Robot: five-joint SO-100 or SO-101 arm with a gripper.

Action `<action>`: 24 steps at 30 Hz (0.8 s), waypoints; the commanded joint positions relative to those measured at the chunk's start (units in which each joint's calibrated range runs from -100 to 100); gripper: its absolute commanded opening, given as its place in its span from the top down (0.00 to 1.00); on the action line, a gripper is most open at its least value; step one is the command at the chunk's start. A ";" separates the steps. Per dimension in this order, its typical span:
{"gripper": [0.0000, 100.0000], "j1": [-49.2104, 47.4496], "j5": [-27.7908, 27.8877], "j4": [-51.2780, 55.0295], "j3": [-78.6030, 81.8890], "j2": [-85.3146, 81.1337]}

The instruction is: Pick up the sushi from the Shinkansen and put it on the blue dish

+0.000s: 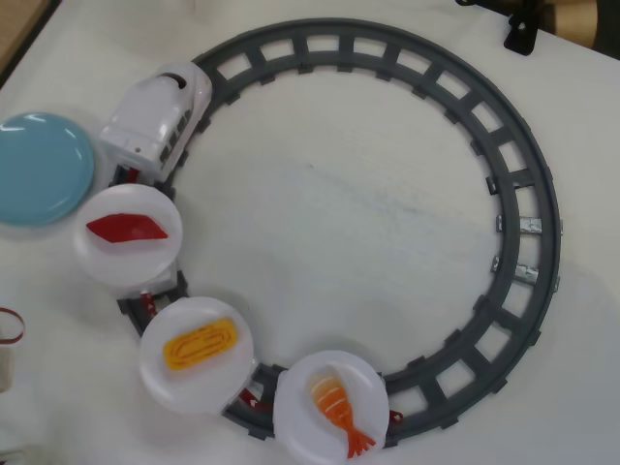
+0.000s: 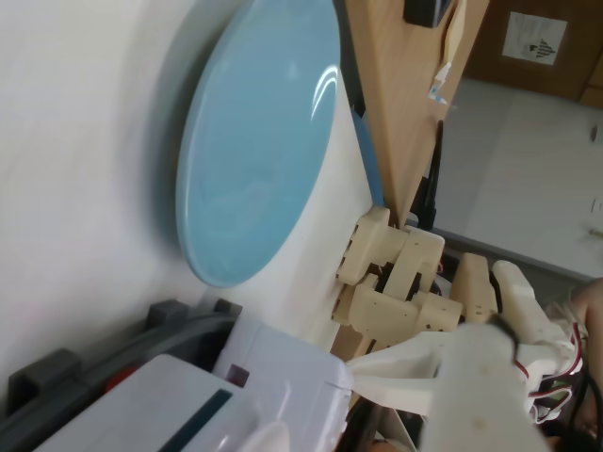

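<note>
A white toy Shinkansen [image 1: 155, 118] sits at the upper left of a grey circular track [image 1: 528, 218] in the overhead view, its nose pointing toward the top of the frame. Three round white plates trail behind it down the left and bottom of the loop. The first plate [image 1: 128, 235], just below the train, carries a red tuna piece [image 1: 127, 229]. The second plate [image 1: 197, 354], at lower left, holds the yellow-orange tamago sushi [image 1: 200, 343], lying flat near the plate's centre. The third plate [image 1: 330, 407], at the bottom centre of the frame, holds an orange-and-white shrimp [image 1: 338, 404] with its tail toward the lower right.

The light-blue dish [image 1: 39, 167] rests on the white table [image 1: 339, 223] at the far left edge, just beside the train and outside the track, with nothing on it. Only a bit of the arm shows at the lower left edge of the overhead view.

The wrist view appears turned on its side: the blue dish [image 2: 254, 141] fills the upper centre, the train's white body [image 2: 273, 377] and a stretch of grey track [image 2: 179, 325] lie along the bottom, and cream-coloured printed arm parts [image 2: 396, 282] stand at lower right. A pale finger tip [image 2: 268, 439] juts in at the bottom edge; how far the claw is open cannot be told, and nothing is seen in its grasp.
</note>
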 commanded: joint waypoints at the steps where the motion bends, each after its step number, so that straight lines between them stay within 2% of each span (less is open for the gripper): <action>1: 0.84 -0.01 -0.46 -1.21 -0.05 -0.37; 18: 0.83 -0.01 -0.46 -1.21 -0.14 -0.37; 24: 0.83 0.69 -0.57 3.21 -10.51 0.46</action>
